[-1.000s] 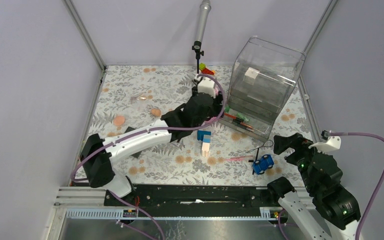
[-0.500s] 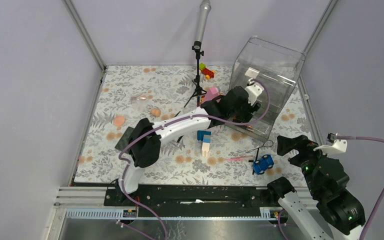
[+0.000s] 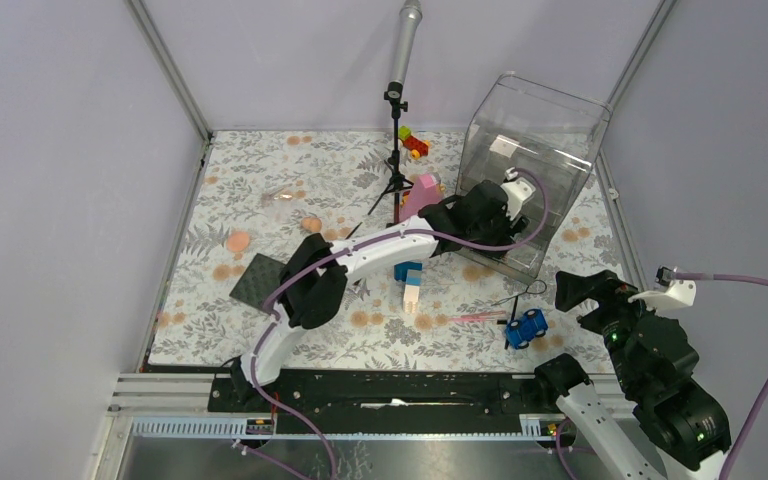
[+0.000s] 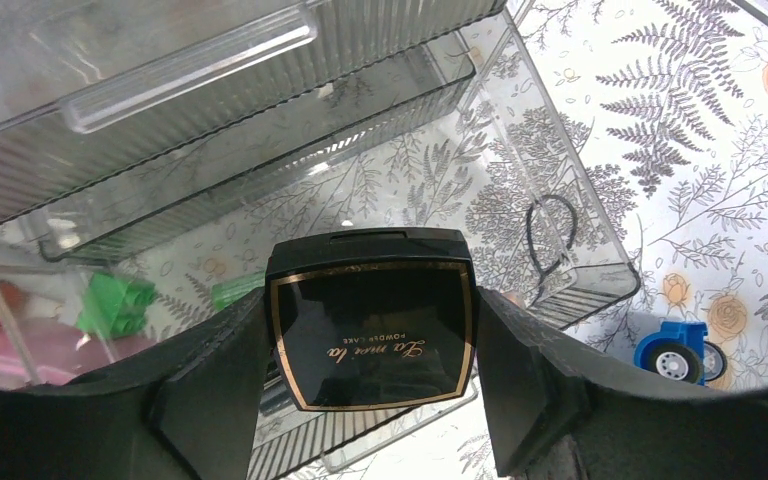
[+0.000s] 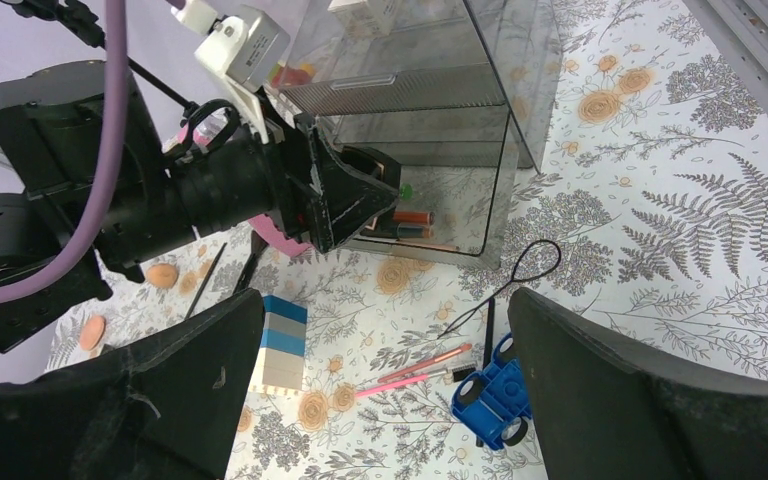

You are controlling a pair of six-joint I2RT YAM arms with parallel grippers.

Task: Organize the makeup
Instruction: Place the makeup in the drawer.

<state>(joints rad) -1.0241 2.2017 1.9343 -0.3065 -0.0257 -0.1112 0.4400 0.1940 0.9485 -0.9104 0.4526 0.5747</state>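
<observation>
The left gripper [image 3: 475, 210] reaches across the desk [image 3: 260, 170] toward its far right corner, where the clear drawer organizer [image 3: 535, 150] stands. Its fingers are clamped on two opposite sides of the black square compact [image 4: 370, 335], gold-trimmed lid up. The compact hangs in front of the organizer's lower drawers and over the open bottom tray; whether it touches the plastic cannot be told. In that tray lie a few red and orange pencils [image 5: 410, 218]. The right gripper [image 5: 390, 390] hovers near the desk's right edge, toward the near side, its fingers spread wide with nothing between them. Below it on the desk lie two pink pencils [image 5: 415, 368] side by side, just beside the blue toy car [image 3: 526, 327], with a thin black wire loop [image 5: 525, 265] between them and the organizer. A blue and white block stack [image 3: 409, 283] stands near the middle of the desk. The flat dark square [image 3: 262, 281] lies toward the left edge, and two peach round sponges [image 3: 238, 241] rest farther back on the same side, well apart from the organizer.
</observation>
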